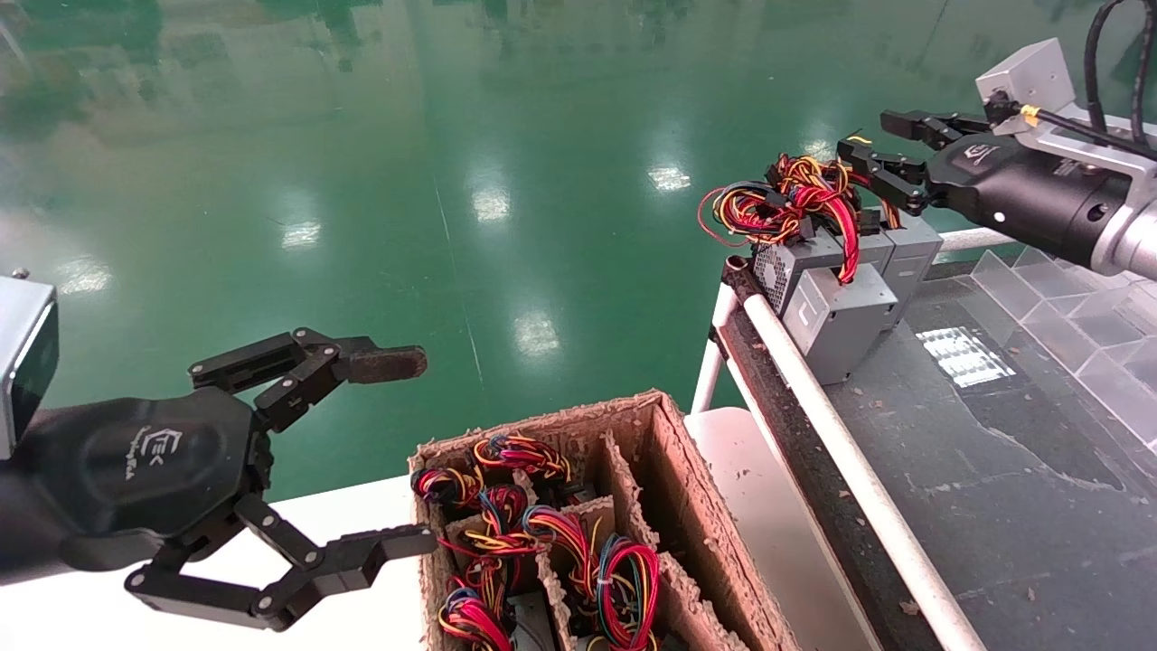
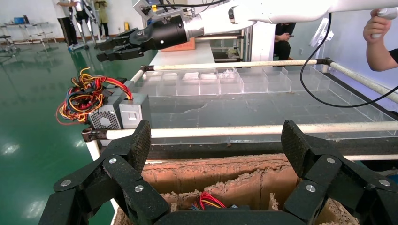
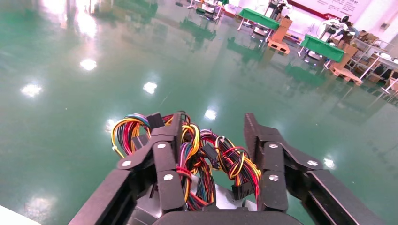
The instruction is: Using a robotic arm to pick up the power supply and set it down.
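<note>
Several grey power supplies stand together at the far left corner of the dark table (image 1: 994, 470). The front power supply (image 1: 836, 312) (image 2: 119, 115) carries a tangle of red, yellow and black wires (image 1: 795, 203) (image 2: 84, 96) (image 3: 206, 150). My right gripper (image 1: 872, 136) (image 3: 211, 136) (image 2: 112, 49) hovers just above and beside that tangle, open, holding nothing. In the right wrist view the wires show between its spread fingers, with grey metal (image 3: 218, 199) below. My left gripper (image 1: 402, 452) (image 2: 218, 140) hangs open and empty beside the cardboard box.
A divided cardboard box (image 1: 673, 452) (image 2: 211, 173) at the front holds several more wired units. A white rail (image 1: 841, 452) runs along the table's left edge. Clear plastic compartments (image 1: 1067, 307) line its right side. A person's hand (image 2: 380, 28) shows behind the table.
</note>
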{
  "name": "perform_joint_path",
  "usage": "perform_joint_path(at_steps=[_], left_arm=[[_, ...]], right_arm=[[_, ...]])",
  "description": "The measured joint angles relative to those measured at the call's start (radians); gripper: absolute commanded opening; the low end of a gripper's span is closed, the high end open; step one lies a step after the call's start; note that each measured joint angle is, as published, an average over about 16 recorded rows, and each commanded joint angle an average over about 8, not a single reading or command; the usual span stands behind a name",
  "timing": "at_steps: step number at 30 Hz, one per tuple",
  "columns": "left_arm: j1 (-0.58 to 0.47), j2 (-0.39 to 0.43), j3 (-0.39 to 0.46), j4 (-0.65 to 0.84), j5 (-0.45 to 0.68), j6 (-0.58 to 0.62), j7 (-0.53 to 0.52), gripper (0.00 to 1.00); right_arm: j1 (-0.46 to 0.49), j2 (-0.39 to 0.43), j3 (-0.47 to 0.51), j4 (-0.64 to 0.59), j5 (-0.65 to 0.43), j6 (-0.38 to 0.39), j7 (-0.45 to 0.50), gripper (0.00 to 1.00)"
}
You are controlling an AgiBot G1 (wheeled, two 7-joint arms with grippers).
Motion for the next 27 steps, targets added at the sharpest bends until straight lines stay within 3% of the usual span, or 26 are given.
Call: perform_joint_path(at_steps=[10,27], left_arm=[[0.0,0.0,0.0,0.0,0.0,0.0,0.0,1.0],[0.0,0.0,0.0,0.0,0.0,0.0,0.0,1.0]], right_arm=[[-0.056,0.034,0.019,0.103,0.033,-0.035,0.058,1.0],[-0.25,0.142,0.064,0.462,0.12,-0.163,0.244,1.0]])
